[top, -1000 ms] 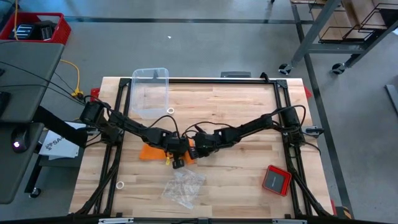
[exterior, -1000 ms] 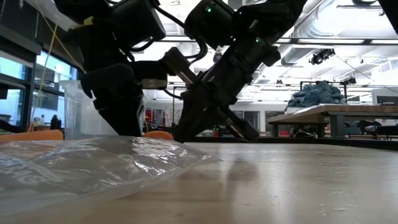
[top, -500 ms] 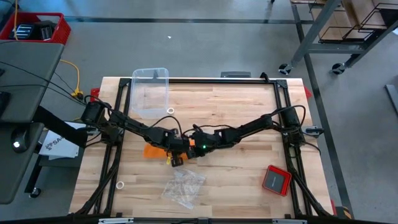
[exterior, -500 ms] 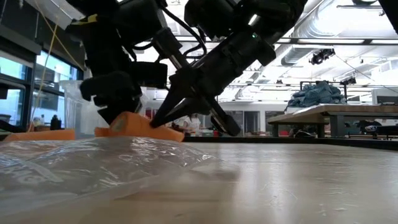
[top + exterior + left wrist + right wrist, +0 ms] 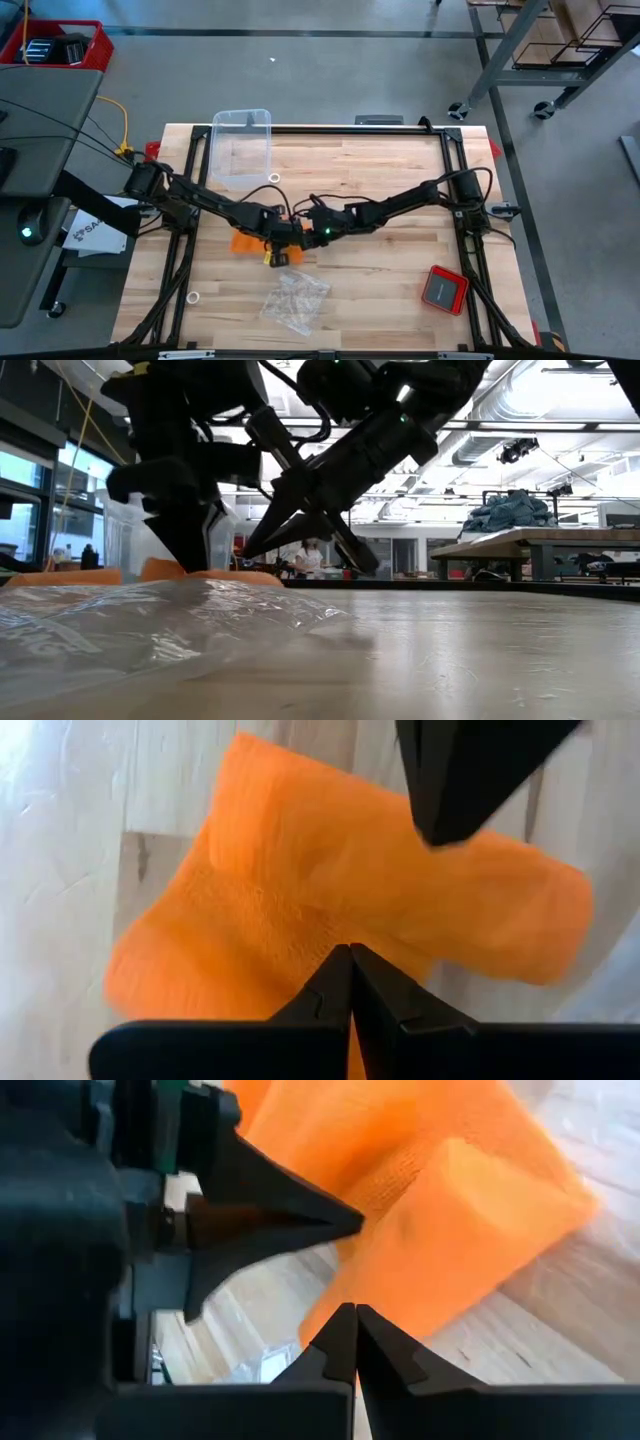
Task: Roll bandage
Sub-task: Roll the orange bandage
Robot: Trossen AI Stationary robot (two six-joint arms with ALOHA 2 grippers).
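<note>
The orange bandage (image 5: 245, 243) lies bunched left of the table's middle, its right part doubled over into a thick fold (image 5: 450, 1230). My left gripper (image 5: 285, 247) points steeply down at it, shut, the tips (image 5: 350, 952) against the fabric. My right gripper (image 5: 306, 236) slants down from the right, shut, with its tips (image 5: 350, 1310) just above the fold's lower edge. In the low view the bandage (image 5: 240, 574) shows low on the table behind both grippers. My left gripper meets the bandage with its shut fingertips, at a crease (image 5: 300, 920) near the middle of the fabric, coming steeply from above. Whether a layer is caught between the fingers, I cannot tell. My right gripper holds its shut fingertips just above the thick fold's lower edge (image 5: 335, 1295), slanting down from the table's right. The bandage rests on the table.
A crumpled clear plastic bag (image 5: 295, 300) lies just in front of the grippers and fills the low view's foreground (image 5: 150, 630). A clear bin (image 5: 243, 148) stands at the far left, a red square device (image 5: 443, 288) at the near right. Two small white rings (image 5: 274, 178) (image 5: 193, 297) lie on the table.
Both grippers have risen a little and kept shut. The bandage's right end has been drawn toward the left and doubled over, so the strip shows shorter from above. In the low view the orange lump rose between the grippers, then sank again.
</note>
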